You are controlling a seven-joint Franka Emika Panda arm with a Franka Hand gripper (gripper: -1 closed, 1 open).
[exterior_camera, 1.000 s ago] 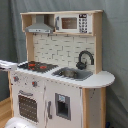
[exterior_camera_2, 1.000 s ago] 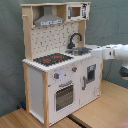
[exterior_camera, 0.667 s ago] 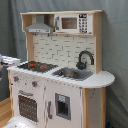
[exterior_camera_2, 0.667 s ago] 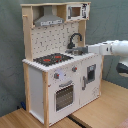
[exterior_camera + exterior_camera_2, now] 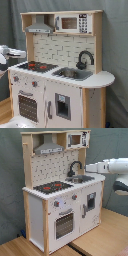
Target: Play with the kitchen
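Gripper (image 5: 89,168) has advanced in front of the kitchen; you can't tell its finger state. Faucet (image 5: 74,166) sits well away. Kitchen (image 5: 55,203) contact doesn't look imminent.

One kitchen (image 5: 60,75); one arm (image 5: 111,167); knobs maybe two.

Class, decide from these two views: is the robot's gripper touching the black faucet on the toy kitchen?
No. In the second exterior view the gripper ends just right of the faucet, in front of the kitchen, with no contact.
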